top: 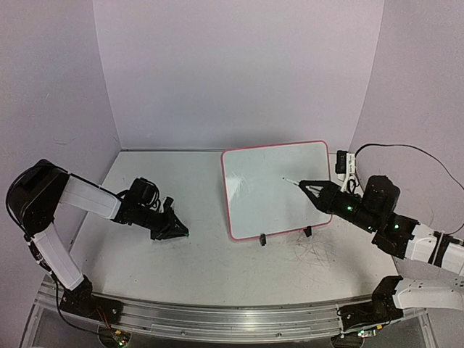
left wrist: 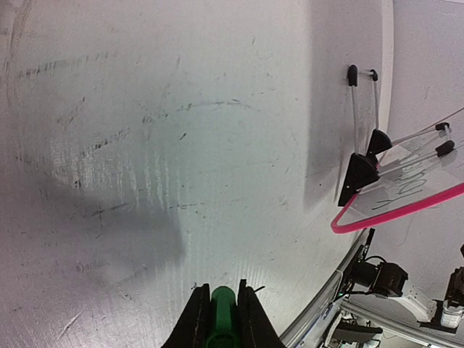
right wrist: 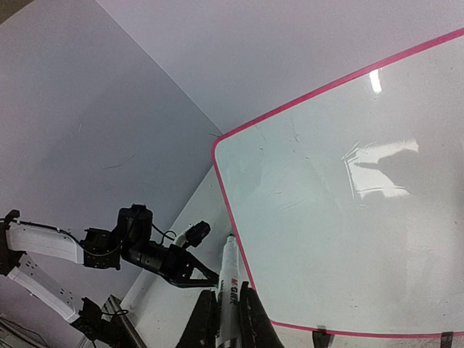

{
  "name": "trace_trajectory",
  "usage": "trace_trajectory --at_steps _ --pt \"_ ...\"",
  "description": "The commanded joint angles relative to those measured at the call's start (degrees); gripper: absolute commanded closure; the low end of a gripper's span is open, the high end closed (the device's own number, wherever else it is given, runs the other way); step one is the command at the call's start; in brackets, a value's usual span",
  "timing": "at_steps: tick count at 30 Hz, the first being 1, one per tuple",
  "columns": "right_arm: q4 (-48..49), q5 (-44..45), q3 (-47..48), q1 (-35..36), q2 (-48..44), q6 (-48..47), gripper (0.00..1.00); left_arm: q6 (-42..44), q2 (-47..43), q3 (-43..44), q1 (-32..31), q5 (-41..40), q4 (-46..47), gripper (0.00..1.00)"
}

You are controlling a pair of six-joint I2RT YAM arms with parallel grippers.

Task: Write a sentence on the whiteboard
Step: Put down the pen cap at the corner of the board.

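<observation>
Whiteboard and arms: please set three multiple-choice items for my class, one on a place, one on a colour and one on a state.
1. Where is the whiteboard?
A. Flat beside the left arm's base
B. Standing on the table, on the right arm's side
C. Hung on the back wall

2. What colour is the cap in the left gripper?
A. Green
B. Red
C. Blue

3. What state is the right gripper in?
A. Open and empty
B. Shut on a cloth
C. Shut on a marker

Answers:
1 B: the top view shows it tilted on black feet, right of centre.
2 A: the left wrist view shows a green piece between the fingers.
3 C: the right wrist view shows the white marker clamped between the fingers and pointing at the board.
</observation>
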Motion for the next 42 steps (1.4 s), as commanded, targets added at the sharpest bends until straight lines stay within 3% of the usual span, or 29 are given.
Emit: trace_trajectory --at_steps 1,13,26,42 --pt "1.58 -2.96 2.89 -0.14 1.65 -1.44 1.0 1.99 1.08 -0.91 -0.4 -1.08 -0.68 0.86" --pt "1.49 7.68 -2.4 -0.18 -4.29 1.73 1.0 2.75 3.23 -1.54 -0.36 -3.35 -1.54 0.8" --pt "1.14 8.15 -5.02 -0.18 -12.75 -2.4 1.0 4.99 1.48 0.15 -0.37 -8.23 -7.67 0.65" --pt "-11.3 12.09 0.58 -0.2 -11.48 -1.52 1.0 8.83 -19.1 0.78 -0.31 -14.17 -14.06 0.18"
